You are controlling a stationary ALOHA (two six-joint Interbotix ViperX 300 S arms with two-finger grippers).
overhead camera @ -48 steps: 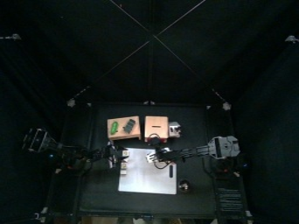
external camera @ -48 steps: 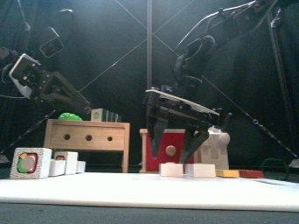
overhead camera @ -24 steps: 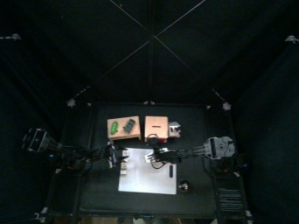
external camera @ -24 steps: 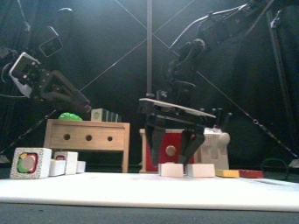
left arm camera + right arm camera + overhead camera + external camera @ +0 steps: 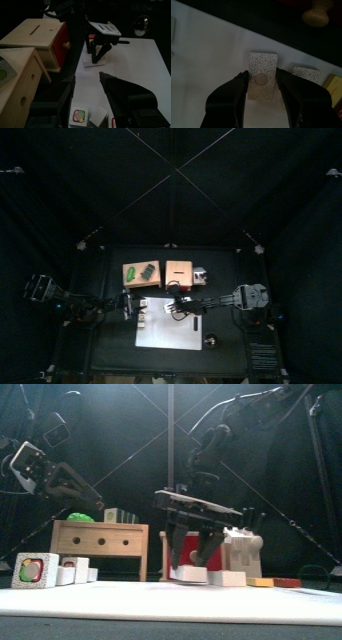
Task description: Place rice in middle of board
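board (image 5: 211,60) plain pale grey-white. rice block (image 5: 261,75) white with fine dark speckles; second speckled white block (image 5: 309,74) beside it. right gripper (image 5: 261,92) black; round tan circle on the rice block. small table and drawer box light wood; one has a red side (image 5: 60,40). green item (image 5: 82,516) on the small table. curtains (image 5: 171,178) black.

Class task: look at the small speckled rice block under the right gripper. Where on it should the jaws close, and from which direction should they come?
Grip the rice block across its two long sides, coming straight down from above. It is held just off the board, and only its narrow width fits between the jaws. The right gripper already straddles it that way, jaws closed on it, with a second block lying clear to one side.
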